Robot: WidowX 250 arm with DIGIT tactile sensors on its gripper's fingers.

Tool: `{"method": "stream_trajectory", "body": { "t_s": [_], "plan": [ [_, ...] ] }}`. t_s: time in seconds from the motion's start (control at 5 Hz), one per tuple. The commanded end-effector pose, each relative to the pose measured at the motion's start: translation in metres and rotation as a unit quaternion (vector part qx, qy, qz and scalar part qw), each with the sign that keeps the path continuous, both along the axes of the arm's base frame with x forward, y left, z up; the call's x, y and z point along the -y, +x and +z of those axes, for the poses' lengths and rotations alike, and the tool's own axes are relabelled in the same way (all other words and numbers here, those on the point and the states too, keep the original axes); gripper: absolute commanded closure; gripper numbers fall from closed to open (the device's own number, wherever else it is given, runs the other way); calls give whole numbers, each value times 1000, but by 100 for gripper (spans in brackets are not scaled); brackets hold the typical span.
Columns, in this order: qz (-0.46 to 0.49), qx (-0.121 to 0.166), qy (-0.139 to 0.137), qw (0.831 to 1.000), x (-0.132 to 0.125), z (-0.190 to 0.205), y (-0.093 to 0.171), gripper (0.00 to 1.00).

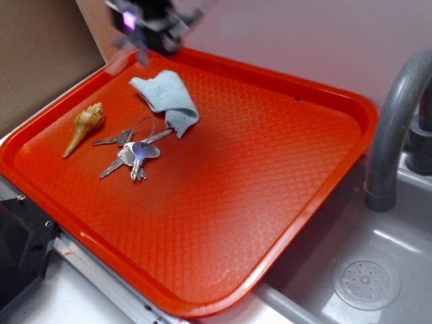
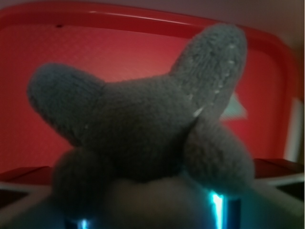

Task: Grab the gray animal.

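The gray animal [image 2: 143,124] fills the wrist view, its stubby gray limbs sticking out and a pale patch at the bottom. It sits between my fingers [image 2: 224,210], which glow blue at the lower corners. In the exterior view my gripper [image 1: 154,30] hangs blurred above the back left edge of the red tray [image 1: 270,169], with a gray limb [image 1: 140,48] poking out below it. The gripper is shut on the toy, which is lifted off the tray.
On the tray lie a light blue folded cloth [image 1: 165,98], a tan seashell [image 1: 84,127] and a bunch of keys [image 1: 131,152]. A gray faucet [image 1: 398,121] and sink [image 1: 364,270] stand at the right. A brown board [image 1: 40,54] stands at the back left.
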State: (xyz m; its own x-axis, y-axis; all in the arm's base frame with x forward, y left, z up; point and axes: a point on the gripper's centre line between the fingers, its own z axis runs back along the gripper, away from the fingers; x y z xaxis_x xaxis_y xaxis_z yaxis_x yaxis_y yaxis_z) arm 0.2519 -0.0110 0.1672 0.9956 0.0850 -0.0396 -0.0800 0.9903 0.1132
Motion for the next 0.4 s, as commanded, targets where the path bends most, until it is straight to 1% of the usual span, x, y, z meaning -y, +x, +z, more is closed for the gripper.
{"method": "stream_trajectory", "body": {
  "t_s": [0.0,0.2],
  "plan": [
    [93,64,-33,993,-8,61,-42,100],
    [43,46,-51,997,-3,51,-32,100]
  ]
}}
